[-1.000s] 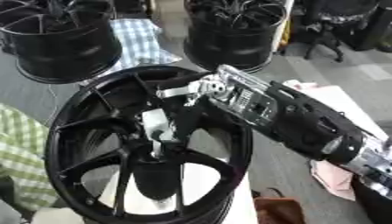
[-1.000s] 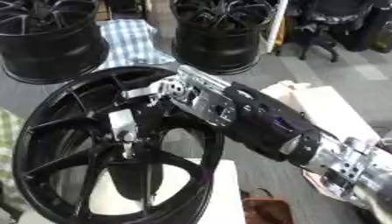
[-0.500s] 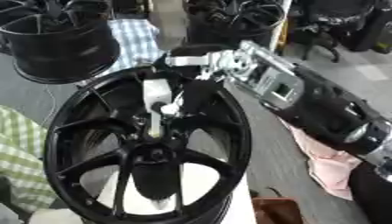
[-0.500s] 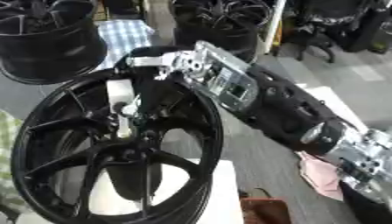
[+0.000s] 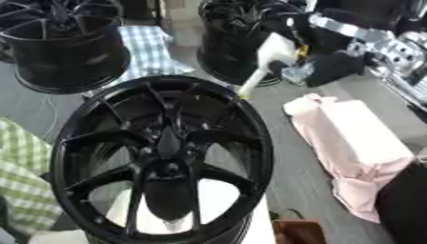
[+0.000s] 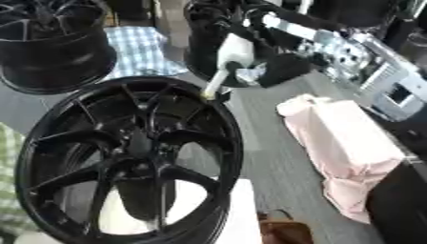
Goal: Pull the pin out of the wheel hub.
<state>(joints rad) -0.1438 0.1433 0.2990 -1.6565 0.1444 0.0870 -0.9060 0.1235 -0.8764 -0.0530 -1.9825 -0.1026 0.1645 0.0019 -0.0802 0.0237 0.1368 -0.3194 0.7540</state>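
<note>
A large black spoked wheel [image 5: 260, 138] lies tilted in the foreground, and its hub [image 5: 170, 167] shows a dark centre hole. My right hand [image 5: 327, 66] comes in from the upper right and is shut on a white tapered pin [image 5: 267, 62]. The pin hangs clear of the wheel, its thin tip [image 6: 206, 93] just above the rim's far right edge. The pin's upper end is in plain view. My left hand shows in neither view.
Two more black wheels [image 5: 65, 45] [image 5: 238, 33] stand at the back with a blue checked cloth [image 5: 146, 43] between them. A pink cloth [image 5: 350, 138] lies to the right, a green checked cloth [image 5: 16, 162] at the left, and a brown thing [image 5: 296, 232] at the bottom.
My right hand has drawn the white pin up out of the hub and carried it up and to the right, beyond the rim. The wheel has stayed in place.
</note>
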